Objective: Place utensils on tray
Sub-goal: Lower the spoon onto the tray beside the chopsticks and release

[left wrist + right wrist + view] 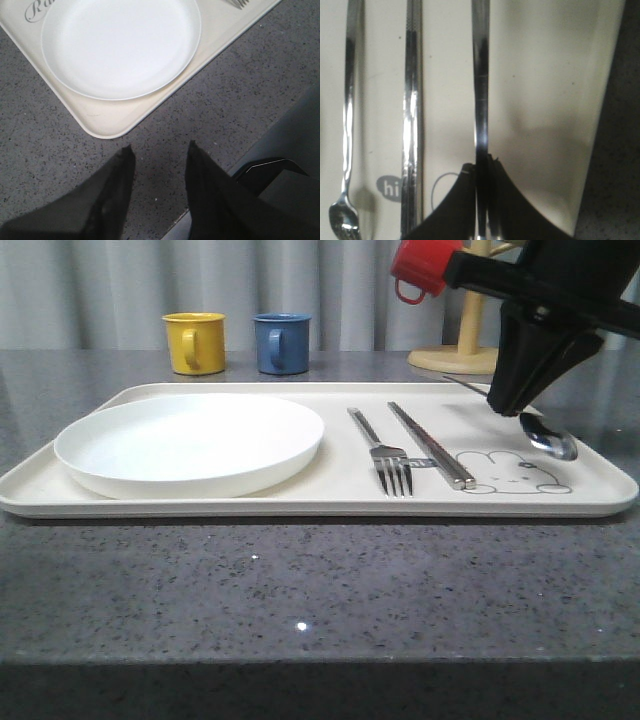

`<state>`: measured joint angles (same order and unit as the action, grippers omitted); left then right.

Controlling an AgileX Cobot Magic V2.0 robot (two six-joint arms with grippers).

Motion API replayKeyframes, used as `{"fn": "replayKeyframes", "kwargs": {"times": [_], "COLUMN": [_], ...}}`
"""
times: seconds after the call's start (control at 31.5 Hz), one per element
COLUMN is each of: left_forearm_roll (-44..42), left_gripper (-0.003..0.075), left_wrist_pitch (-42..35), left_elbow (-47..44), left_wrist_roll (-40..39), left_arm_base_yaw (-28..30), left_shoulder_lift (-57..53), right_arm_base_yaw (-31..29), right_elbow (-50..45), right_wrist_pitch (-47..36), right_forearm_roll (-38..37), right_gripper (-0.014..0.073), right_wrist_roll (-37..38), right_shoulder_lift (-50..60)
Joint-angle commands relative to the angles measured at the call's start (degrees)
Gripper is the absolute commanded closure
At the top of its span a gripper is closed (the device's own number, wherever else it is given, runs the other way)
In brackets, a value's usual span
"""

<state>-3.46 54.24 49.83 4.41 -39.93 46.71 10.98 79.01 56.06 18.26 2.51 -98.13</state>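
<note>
The cream tray (pixel 300 505) lies across the grey table. On it, right of the plate, lie the fork (pixel 385 455) and the pair of chopsticks (pixel 430 445), side by side. My right gripper (pixel 503 405) is shut on the spoon's handle, and the spoon (pixel 550 438) has its bowl low over the tray's right end; contact with the tray is unclear. The right wrist view shows the gripper (pixel 481 167) clamped on the spoon handle (pixel 481 90), with the chopsticks (pixel 412 110) and fork (pixel 347 125) alongside. My left gripper (pixel 160 150) is open over bare table beside a corner of the tray (pixel 105 122).
A round white plate (pixel 190 440) takes up the tray's left half. Behind the tray stand a yellow mug (pixel 195 342) and a blue mug (pixel 281 343). A red mug (pixel 422 268) hangs on a wooden mug tree (pixel 468 335) at the back right.
</note>
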Motion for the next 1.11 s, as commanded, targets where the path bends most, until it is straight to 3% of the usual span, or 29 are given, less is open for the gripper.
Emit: {"fn": "replayKeyframes", "kwargs": {"times": [0.0, 0.38, 0.54, 0.73, 0.89, 1.08], "left_forearm_roll": [0.0, 0.0, 0.0, 0.0, 0.0, 0.0], "left_gripper": [0.047, 0.047, 0.047, 0.047, 0.047, 0.0471], "left_wrist_pitch": [-3.5, -3.5, -3.5, -3.5, -3.5, -3.6], "left_elbow": [1.4, 1.4, 1.4, 1.4, 1.4, 1.4], "left_wrist_roll": [-0.5, -0.5, -0.5, -0.5, -0.5, -0.5], "left_arm_base_yaw": [-0.4, -0.4, -0.4, -0.4, -0.4, -0.4], "left_shoulder_lift": [0.0, 0.0, 0.0, 0.0, 0.0, 0.0], "right_arm_base_yaw": [-0.1, -0.1, -0.1, -0.1, 0.6, 2.0], "right_elbow": [1.8, 1.8, 1.8, 1.8, 0.6, -4.1], "right_wrist_pitch": [-3.1, -4.3, -6.5, -4.7, -2.1, -1.3], "right_forearm_roll": [1.3, 1.6, -0.4, -1.2, -2.3, -4.7], "right_gripper": [0.0579, 0.0328, 0.0328, 0.0328, 0.0328, 0.0328], "right_wrist_roll": [0.4, 0.6, 0.1, -7.0, -12.6, -13.3], "right_shoulder_lift": [1.6, 0.2, 0.9, 5.4, 12.0, 21.6]}}
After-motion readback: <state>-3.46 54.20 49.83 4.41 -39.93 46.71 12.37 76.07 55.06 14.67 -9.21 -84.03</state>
